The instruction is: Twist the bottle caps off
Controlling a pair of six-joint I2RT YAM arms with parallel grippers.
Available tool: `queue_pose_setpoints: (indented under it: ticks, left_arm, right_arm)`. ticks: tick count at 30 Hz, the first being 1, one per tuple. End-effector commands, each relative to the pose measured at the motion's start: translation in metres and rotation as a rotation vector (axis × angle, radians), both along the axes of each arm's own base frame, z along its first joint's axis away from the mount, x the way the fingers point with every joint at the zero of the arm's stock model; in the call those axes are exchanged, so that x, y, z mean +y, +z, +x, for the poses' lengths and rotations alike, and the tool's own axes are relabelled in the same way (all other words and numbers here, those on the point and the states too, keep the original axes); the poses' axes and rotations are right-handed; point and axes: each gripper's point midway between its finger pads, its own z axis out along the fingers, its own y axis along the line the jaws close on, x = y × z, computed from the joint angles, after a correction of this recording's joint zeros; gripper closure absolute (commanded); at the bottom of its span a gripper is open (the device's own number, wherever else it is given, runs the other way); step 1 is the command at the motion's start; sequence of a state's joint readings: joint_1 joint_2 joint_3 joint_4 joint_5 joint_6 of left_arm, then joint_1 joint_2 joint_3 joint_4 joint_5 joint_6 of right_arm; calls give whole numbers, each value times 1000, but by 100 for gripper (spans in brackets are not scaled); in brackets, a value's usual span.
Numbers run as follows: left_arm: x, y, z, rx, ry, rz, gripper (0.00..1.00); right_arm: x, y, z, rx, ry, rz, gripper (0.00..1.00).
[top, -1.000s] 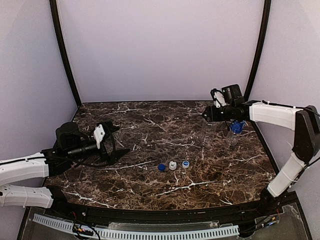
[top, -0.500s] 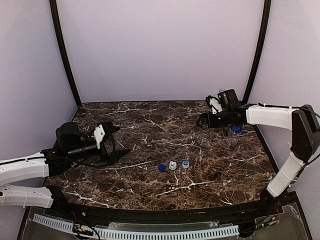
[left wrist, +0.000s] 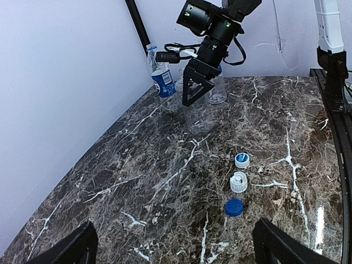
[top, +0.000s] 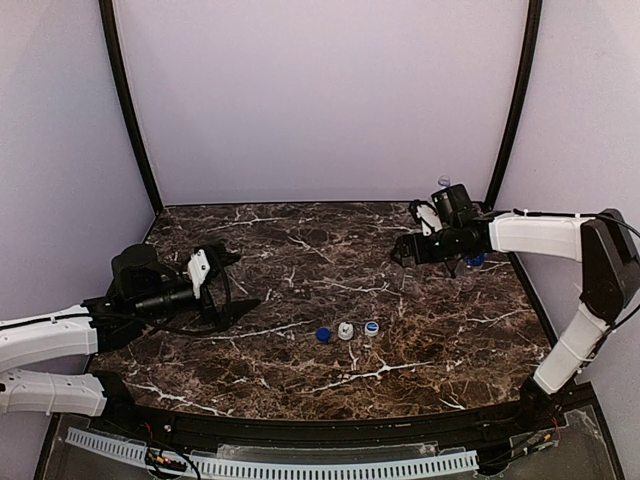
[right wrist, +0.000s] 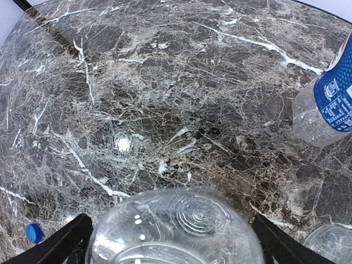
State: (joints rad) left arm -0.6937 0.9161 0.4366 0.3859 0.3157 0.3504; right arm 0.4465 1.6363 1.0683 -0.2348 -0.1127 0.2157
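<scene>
Faint overhead, the clear bottle fills our right wrist view beneath the wide right hand; left hand wide.

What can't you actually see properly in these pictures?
Top view: the small clear plastic bottles sit mostly hidden behind the right arm.
Left wrist view: the right end effector covers much of one bottle.
Right wrist view: the edge cuts the blue-labelled bottle; whether the fingers touch the unlabelled bottle is unclear.
</scene>
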Motion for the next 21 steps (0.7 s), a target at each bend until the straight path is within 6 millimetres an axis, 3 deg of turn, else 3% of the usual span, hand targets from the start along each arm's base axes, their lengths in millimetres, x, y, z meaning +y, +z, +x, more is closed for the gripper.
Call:
queue_pose_setpoints:
  ticks: [1, 15, 18, 21]
  left_arm:
    - [2, -12, -3, 37, -6, 15, 1]
    - [9, -9, 6, 37, 59, 9, 1]
    - [24, -8, 20, 53, 150, -6, 1]
    - [59, -9, 44, 81, 319, -46, 1]
  right_arm:
    - [4, 36, 3, -73, 10, 8, 1]
    - [-34, 136, 4, -266, -34, -42, 1]
    - [-63, 172, 3, -352, -101, -26, 1]
    - [-121, 197, -2, -426, -266, -68, 1]
